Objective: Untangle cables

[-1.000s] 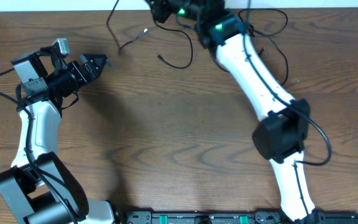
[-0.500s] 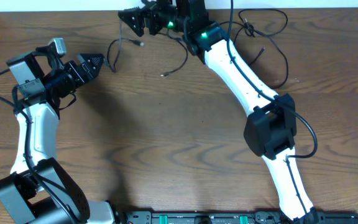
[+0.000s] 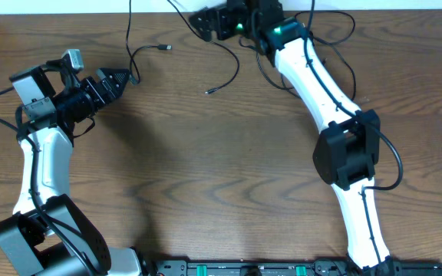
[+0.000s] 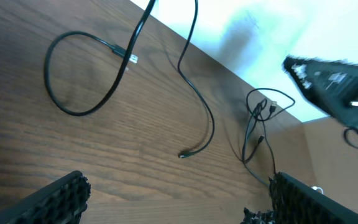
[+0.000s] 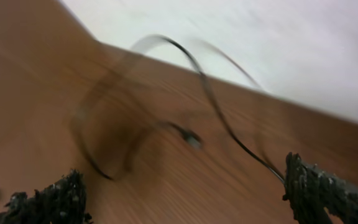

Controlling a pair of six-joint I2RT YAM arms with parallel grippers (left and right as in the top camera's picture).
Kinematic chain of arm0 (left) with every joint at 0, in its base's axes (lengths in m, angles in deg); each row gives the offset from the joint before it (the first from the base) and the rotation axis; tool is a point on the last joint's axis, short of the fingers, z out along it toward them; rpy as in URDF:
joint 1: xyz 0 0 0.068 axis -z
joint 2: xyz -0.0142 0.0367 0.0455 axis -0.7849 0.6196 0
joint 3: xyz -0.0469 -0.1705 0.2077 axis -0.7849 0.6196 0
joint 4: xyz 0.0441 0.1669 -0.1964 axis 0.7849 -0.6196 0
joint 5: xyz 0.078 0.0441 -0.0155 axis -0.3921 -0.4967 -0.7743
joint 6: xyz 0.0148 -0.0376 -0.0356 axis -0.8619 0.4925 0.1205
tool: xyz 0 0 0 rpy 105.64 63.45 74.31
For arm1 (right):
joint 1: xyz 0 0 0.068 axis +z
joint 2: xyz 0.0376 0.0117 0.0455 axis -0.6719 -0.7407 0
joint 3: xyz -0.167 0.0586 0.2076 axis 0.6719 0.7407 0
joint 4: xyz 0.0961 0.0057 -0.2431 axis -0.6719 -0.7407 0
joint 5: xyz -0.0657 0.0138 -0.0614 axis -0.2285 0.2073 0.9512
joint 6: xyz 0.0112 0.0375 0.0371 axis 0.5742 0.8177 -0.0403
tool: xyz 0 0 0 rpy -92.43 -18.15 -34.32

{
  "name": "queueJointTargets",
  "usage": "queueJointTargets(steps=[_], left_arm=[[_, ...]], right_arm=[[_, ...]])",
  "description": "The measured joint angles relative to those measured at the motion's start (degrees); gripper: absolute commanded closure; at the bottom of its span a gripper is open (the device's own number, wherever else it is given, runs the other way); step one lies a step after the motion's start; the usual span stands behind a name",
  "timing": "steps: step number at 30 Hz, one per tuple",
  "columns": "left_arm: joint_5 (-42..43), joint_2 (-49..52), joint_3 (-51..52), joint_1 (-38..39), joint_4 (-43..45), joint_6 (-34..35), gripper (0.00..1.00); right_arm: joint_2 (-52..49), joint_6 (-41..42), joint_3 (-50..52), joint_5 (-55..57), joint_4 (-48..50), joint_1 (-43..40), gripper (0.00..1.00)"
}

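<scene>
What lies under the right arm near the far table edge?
Black cables emerge on both sides of the right arm. Whether they cross beneath it is hidden by the arm.

The table [image 3: 206, 169] is brown wood with plain grain and a dull, faintly satin finish. The cables [image 4: 201, 112] have thin, smooth black sheaths like matt plastic; one plug [image 4: 132, 58] shows a pale metallic tip. The fingers [image 4: 55, 199] of the left gripper [image 4: 176, 190] and of the right gripper [image 5: 185, 196] are black, rough and knobbly. The arm shells [image 3: 313, 73] are glossy white plastic
</scene>
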Motion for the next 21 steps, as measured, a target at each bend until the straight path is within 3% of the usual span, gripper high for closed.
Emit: queueJointTargets(steps=[12, 21], left_arm=[[0.70, 0.00, 0.00, 0.02, -1.18, -0.07, 0.08], [0.72, 0.00, 0.00, 0.02, -2.82, -0.15, 0.08]], right_arm=[[-0.07, -6.36, 0.00, 11.89, -26.08, -2.45, 0.01], [-0.07, -11.19, 4.37, 12.92, -31.58, -5.88, 0.01]])
